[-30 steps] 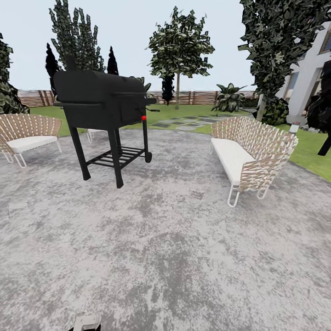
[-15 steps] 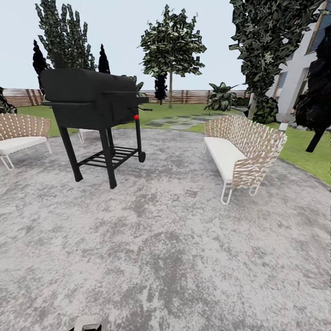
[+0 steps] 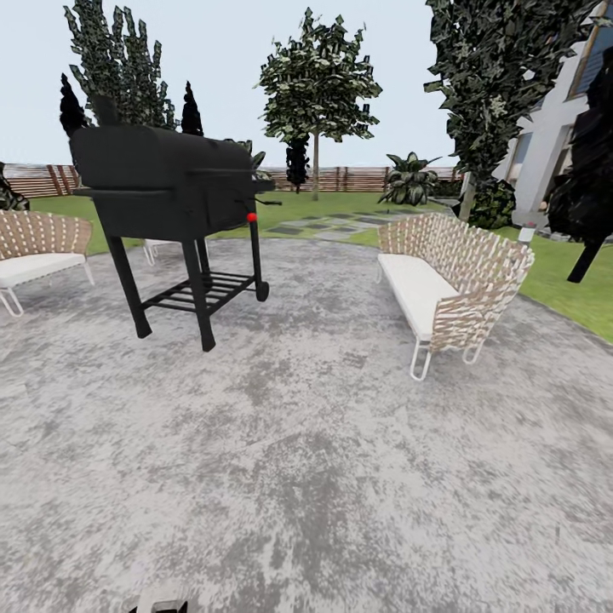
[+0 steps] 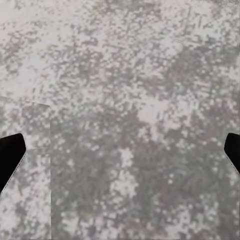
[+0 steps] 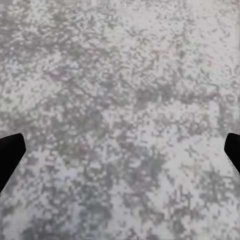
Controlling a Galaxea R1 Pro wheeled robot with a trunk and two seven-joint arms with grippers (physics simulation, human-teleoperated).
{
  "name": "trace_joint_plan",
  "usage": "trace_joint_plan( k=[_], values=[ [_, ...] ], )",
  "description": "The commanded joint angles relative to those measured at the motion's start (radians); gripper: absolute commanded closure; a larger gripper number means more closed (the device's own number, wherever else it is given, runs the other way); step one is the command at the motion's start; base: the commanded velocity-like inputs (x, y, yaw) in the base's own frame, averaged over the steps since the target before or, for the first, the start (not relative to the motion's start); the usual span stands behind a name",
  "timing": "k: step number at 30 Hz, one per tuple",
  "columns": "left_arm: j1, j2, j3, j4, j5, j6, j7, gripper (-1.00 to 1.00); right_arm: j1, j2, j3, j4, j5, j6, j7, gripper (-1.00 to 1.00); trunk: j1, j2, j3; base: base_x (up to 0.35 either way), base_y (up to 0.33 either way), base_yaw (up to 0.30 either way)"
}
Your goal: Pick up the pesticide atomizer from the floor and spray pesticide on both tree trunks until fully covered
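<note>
Grill (image 3: 170, 191) barely shifted since earlier; both end effectors spread, fingertips (image 4: 11, 155) cut off over mottled paving (image 3: 323, 460).

The left bench (image 3: 38, 251) and the house (image 3: 562, 128) are cut off by the edges.

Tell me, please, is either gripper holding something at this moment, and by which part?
Nothing is held. The left gripper and the right gripper both stand open, with bare grey patio paving between their fingers.

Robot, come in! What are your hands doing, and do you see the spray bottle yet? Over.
Left gripper open, empty. Right gripper open, empty. Atomizer not spotted; lawn lies past the patio. Grill and bench flank the way.
</note>
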Motion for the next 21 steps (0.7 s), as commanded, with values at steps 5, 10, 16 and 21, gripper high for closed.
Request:
trace_joint_plan(
  k=[5,10,16,21],
  values=[
    [0.0,-0.002,0.003,0.001,0.002,-0.005,0.002,-1.0,0.0,0.0,-0.001,0.001,0.001,-0.005,-0.004,-1.0,0.0,0.0,-0.001,0.315,0.0,0.0],
    [0.007,-0.002,0.002,0.003,0.001,-0.093,0.0,-1.0,-0.017,0.0,-0.001,-0.005,0.003,-0.003,-0.006,-1.0,0.0,0.0,-0.001,0.335,0.0,0.0],
    [0.042,-0.002,0.001,-0.008,0.001,-0.189,-0.002,-1.0,-0.122,0.003,0.0,0.0,0.004,0.005,-0.005,-1.0,0.0,0.0,-0.001,0.337,0.0,0.0],
    [0.054,-0.003,0.001,-0.014,0.0,-0.215,-0.001,-1.0,-0.143,0.025,0.044,0.022,0.017,0.009,-0.003,-1.0,0.0,0.0,-0.001,0.337,0.027,0.0]
  ],
)
